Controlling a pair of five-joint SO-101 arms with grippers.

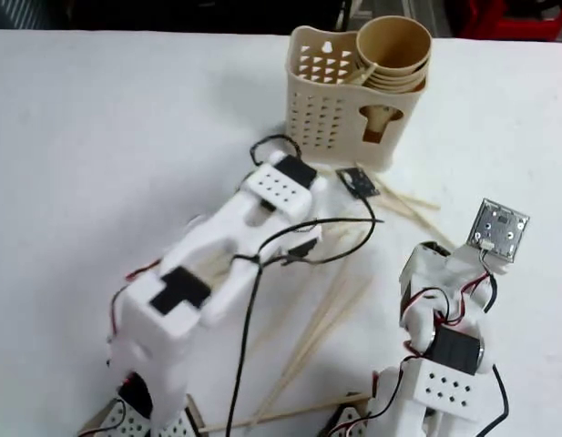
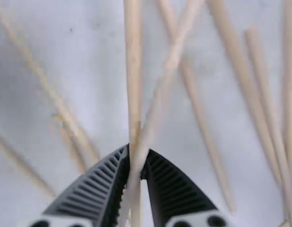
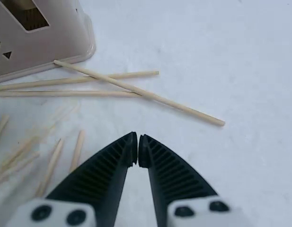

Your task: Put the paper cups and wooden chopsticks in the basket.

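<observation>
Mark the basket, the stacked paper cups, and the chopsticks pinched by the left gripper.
basket [image 1: 321, 114]: high view, on its perforated side wall.
paper cups [image 1: 396, 41]: high view, inside the top cup of the stack.
pinched chopsticks [image 2: 133, 85]: left wrist view, on the shaft of the straighter one, just beyond the jaw tips.

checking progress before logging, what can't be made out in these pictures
High view: basket wall hides how many paper cups are stacked.
High view: the left arm covers part of the chopsticks pile.
Left wrist view: blur hides how many chopsticks the left end effector clamps.
</observation>
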